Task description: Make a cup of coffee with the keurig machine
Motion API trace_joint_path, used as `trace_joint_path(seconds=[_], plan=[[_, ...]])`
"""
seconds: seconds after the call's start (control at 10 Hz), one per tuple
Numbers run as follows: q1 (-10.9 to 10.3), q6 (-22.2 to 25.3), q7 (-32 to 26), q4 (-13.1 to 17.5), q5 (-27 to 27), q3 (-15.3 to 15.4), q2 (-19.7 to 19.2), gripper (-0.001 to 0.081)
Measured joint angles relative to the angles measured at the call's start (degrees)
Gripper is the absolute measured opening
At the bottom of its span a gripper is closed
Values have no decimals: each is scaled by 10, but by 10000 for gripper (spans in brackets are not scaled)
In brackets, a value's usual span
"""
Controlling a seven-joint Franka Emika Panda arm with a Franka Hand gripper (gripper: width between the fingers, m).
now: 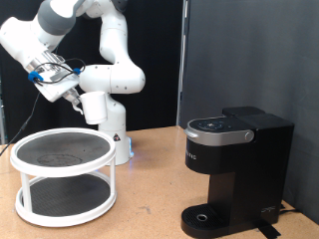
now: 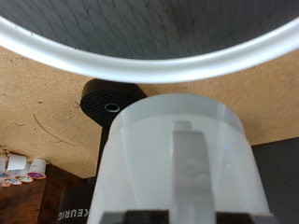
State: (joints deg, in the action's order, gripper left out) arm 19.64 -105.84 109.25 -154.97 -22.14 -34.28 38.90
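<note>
Keurig machine [image 1: 237,169] on brown tabletop [image 1: 150,199], black backdrop [image 1: 239,50] behind.

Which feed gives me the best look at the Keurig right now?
The exterior view: the keurig machine stands whole at that view's right, lid closed, drip base bare. The wrist view shows only its round drip base and part of its lettered front, behind a white cylindrical thing.

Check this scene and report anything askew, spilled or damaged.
Nothing stands out. The keurig machine stands upright, lid closed, drip base bare. The two-tier white rack sits level. The gripper hangs above the rack, gripping the cup.
</note>
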Motion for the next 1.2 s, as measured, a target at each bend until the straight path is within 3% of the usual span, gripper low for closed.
trace_joint_path(seconds=[0.5,1.2], plan=[[-56,-146,70,-40,-115,76,-26,4],[-148,-250,77,-23,-228,144,-112,4]])
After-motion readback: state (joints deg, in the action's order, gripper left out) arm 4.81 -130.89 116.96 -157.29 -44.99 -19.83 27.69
